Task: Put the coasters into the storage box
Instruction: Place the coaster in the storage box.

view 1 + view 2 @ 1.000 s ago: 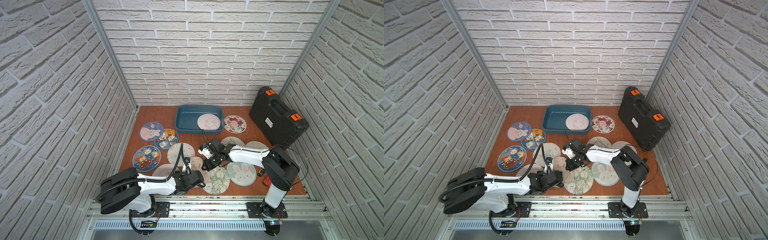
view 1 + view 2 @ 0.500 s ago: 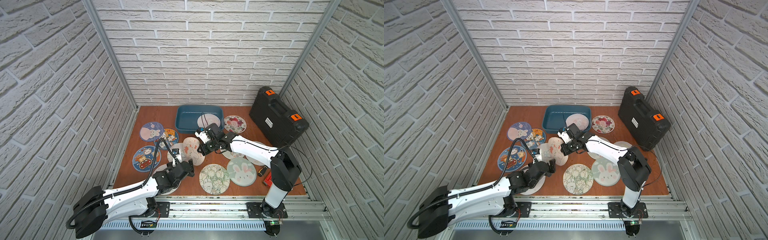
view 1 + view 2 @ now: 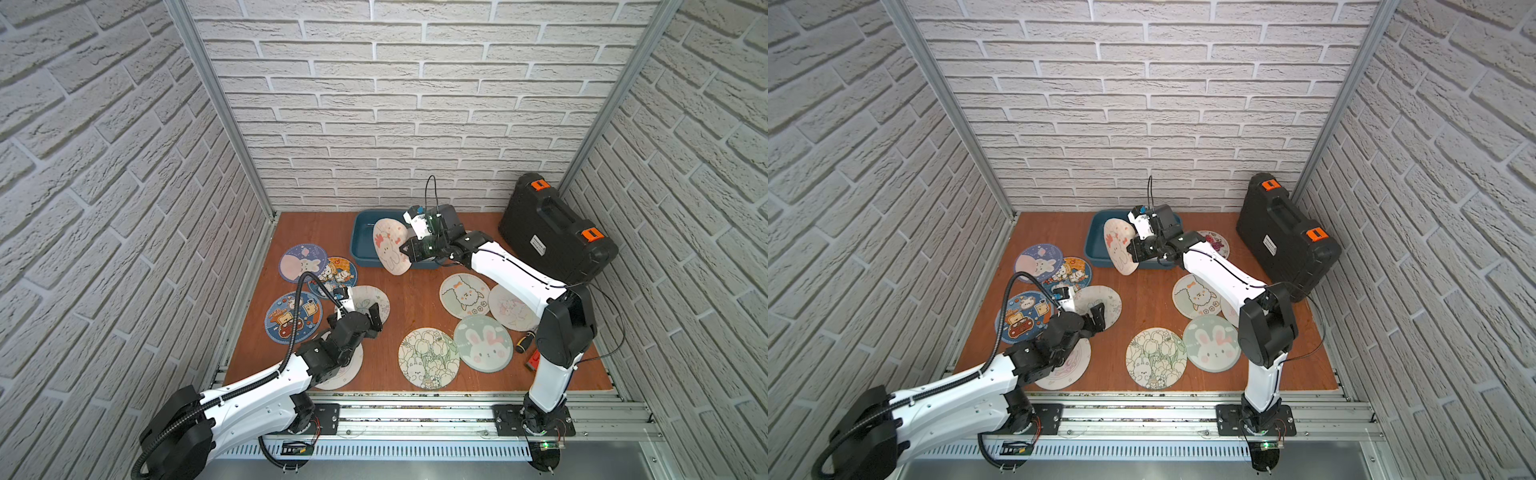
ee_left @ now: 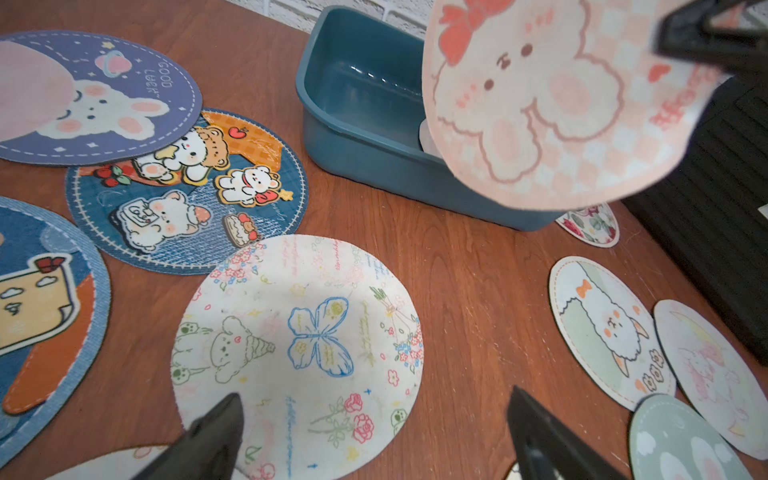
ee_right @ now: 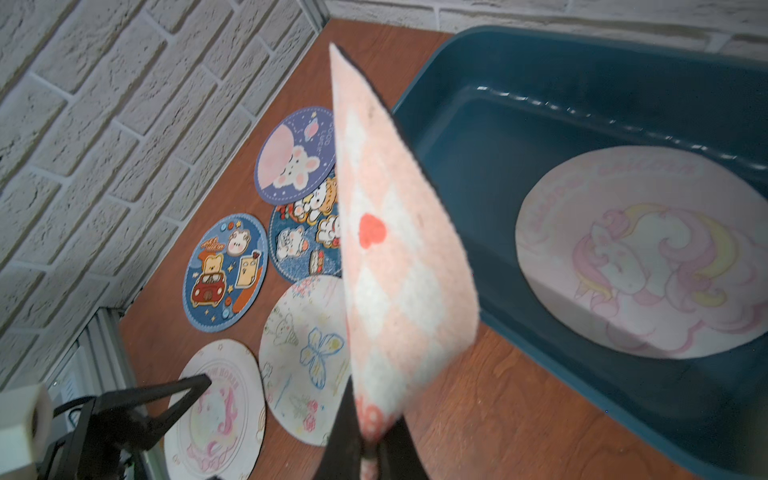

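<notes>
Clock: read in both top views, with 12 o'clock at the back brick wall and 6 o'clock at the rail holding the arm bases.
Right gripper (image 3: 409,249): jaws pinched tight on the rim of the round pink-and-white checked fabric bunny coaster (image 3: 390,246).
Held coaster: it stands on edge with its printed face toward 9 o'clock. It is raised over the front wall of the box.
Storage box: the shallow teal-blue rectangular plastic tray (image 3: 359,249) sits at 12 o'clock on the brown wooden table (image 3: 409,299), close to the back wall.
Inside the box: one round pale pink unicorn coaster (image 5: 640,257) lies flat on the floor. The right arm hides it in both top views.
Left gripper (image 4: 374,419): jaws spread wide and holding nothing, low over the near edge of the round white butterfly coaster (image 4: 299,345), which lies at about 8 o'clock.
9 to 10 o'clock: the purple bunny coaster (image 3: 300,262) overlaps the denim-blue bear coaster (image 3: 336,272). The blue car coaster (image 3: 293,316) lies just toward 6 o'clock from them.
7 o'clock: a white horse coaster (image 3: 340,370) lies partly under the left arm.
6 o'clock: the tulip coaster (image 3: 428,357) touches the green bunny coaster (image 3: 483,343).
3 to 4 o'clock: the llama coaster (image 3: 464,296) lies beside a pale pink coaster (image 3: 511,309) that is partly under the right arm.
1 o'clock: the rose coaster (image 3: 1219,245) lies beside the box's right end.
2 o'clock: the black hard case with orange latches (image 3: 552,232).
</notes>
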Tool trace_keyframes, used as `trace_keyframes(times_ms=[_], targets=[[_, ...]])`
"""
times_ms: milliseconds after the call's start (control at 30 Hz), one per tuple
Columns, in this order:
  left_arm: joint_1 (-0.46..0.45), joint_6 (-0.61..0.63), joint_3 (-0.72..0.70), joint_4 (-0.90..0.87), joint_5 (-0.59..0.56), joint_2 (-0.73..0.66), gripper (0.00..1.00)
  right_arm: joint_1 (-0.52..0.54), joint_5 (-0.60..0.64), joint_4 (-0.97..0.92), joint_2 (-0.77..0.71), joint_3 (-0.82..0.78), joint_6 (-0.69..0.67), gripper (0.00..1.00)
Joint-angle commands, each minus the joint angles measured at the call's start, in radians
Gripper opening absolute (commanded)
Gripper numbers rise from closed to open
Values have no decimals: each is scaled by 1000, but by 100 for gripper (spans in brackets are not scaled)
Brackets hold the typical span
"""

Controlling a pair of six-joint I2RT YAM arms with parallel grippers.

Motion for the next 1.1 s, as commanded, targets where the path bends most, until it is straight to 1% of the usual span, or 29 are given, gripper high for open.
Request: trace_keyframes(times_ms=[0,167,467,667,833,1067], targets=[[16,23,-6,104,48,41,98,-25,-8,107,43,46,19,6],[28,35,7,144,73,96,98,-54,31,137,163,136,21,6],[55,67,37,132,103,129,98,-66,25,191,354,305,48,6],[67,72,41,122,116,133,98,-81,170,161,442,372,51,6],[71,78,53,99,118,138,98,-109,270,128,475,379,79,6],[78,82,72,97,118,169,98,-126,353,60,501,376,78,6]])
